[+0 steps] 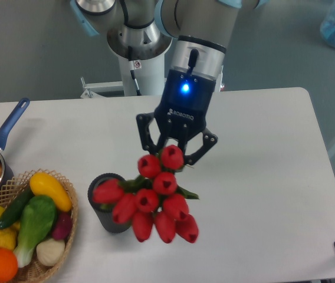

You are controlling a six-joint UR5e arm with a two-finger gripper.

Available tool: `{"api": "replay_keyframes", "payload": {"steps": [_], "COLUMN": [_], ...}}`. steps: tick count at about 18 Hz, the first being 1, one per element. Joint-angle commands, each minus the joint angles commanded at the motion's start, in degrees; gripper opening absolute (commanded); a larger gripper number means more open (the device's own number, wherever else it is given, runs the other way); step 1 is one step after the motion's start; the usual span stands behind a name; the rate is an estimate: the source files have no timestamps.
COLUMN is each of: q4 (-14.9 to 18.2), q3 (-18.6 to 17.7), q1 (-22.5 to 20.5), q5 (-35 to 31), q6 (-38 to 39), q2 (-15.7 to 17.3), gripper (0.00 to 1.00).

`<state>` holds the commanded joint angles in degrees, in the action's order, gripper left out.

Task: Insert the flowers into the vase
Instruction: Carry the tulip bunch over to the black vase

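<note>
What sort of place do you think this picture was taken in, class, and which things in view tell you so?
Probably a robotics lab or test bench, not a home. An industrial arm's gripper holds artificial flowers above a plain white table, with a wicker basket of toy produce and a bare grey floor behind.

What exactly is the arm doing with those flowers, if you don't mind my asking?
The arm's hand is shut on a bunch of red tulips, buds hanging down towards the camera. The bunch now overlaps the right side of the dark ribbed vase in view, but the flowers are not yet in it. A wicker basket of toy vegetables and a blue-handled pan sit to the left, untouched.
</note>
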<state>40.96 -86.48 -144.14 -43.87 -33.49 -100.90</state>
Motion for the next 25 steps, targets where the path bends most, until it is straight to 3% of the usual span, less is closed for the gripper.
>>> {"api": "replay_keyframes", "payload": {"steps": [5, 9, 18, 25], "q4": [0.0, -0.3, -1.2, -1.2], "q3": [0.0, 0.1, 0.2, -0.3], "q1": [0.4, 0.4, 1.5, 1.6], "q5": [2.5, 8.4, 8.7, 14.4], "q6": [-0.1, -0.9, -4.1, -8.9], "q2": [-0.3, -0.7, -3.1, -3.8], "gripper": [0.33, 0.33, 0.33, 0.33]}}
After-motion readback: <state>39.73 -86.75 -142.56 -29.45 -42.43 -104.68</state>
